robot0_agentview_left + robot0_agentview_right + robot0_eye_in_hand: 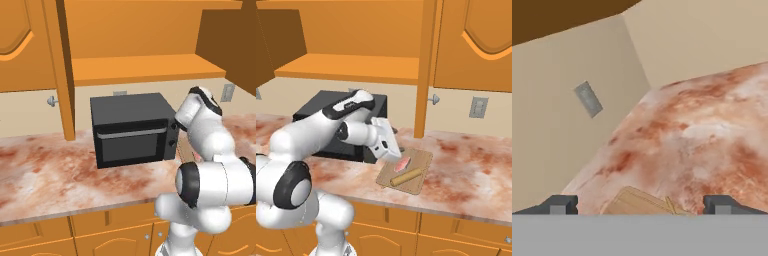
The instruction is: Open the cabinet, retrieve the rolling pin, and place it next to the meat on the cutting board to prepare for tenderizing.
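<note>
The cabinet [351,67] on the wall stands open, its shelf [145,67] bare and a door [426,65] swung out. On the cutting board [423,159] the rolling pin [406,176] lies flat, just in front of the meat [402,163] and close beside it. My gripper [392,149] hovers over the board's left end, open, with nothing between its fingers. In the hand view a corner of the cutting board [637,202] shows between the spread fingertips [559,205] of the gripper [641,205].
A black microwave [132,130] stands on the reddish marbled countertop [45,170] left of the board. A wall outlet [478,106] sits behind the counter. Base cabinets [456,240] run along below the counter edge.
</note>
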You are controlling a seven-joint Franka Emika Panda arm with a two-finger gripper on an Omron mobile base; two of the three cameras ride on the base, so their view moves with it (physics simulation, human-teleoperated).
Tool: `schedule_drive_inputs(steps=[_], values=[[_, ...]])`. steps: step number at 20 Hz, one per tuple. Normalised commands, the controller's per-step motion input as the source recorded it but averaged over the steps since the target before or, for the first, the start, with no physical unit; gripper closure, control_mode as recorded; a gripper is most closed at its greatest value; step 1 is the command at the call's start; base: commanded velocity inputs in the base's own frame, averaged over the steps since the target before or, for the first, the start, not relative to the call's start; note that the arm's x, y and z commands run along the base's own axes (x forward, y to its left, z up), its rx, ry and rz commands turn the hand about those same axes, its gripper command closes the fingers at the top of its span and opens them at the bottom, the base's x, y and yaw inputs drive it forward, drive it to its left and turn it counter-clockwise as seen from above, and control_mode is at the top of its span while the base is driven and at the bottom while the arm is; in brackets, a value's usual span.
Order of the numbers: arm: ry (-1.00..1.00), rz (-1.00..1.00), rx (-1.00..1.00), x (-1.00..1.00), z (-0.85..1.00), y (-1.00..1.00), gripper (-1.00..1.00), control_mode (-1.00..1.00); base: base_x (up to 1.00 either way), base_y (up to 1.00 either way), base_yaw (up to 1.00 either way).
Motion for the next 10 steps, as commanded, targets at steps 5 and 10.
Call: schedule_drive_inputs(steps=[5, 10], values=[[-0.03, -0.13, 0.0, -0.36, 0.8, 0.0, -1.0, -1.0, 0.0, 0.0, 0.0], [-0.04, -0.13, 0.0, -0.53, 0.69, 0.14, -1.0, -1.0, 0.0, 0.0, 0.0]])
